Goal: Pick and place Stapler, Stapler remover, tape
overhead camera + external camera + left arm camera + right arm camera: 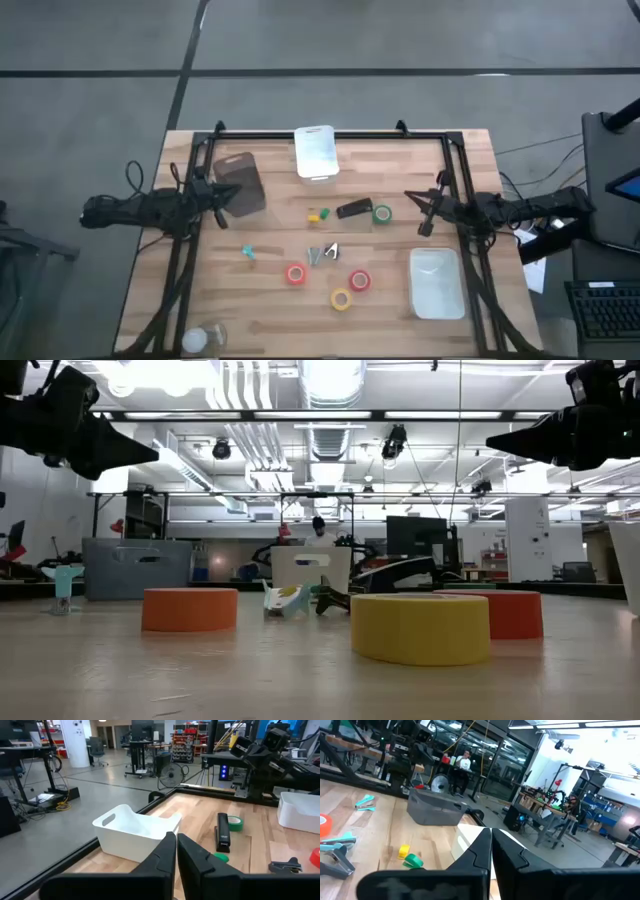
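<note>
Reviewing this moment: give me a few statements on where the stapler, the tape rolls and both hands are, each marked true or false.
1. The stapler lies on the table beside the green tape roll. True.
2. The left hand grips the stapler. False: it is shut on nothing, raised at the table's left side.
3. Both red tape rolls are inside the white bin. False: they lie on the bare wood.
4. The right hand is shut and empty. True.
5. The yellow tape roll lies on the table, in no bin. True.
</note>
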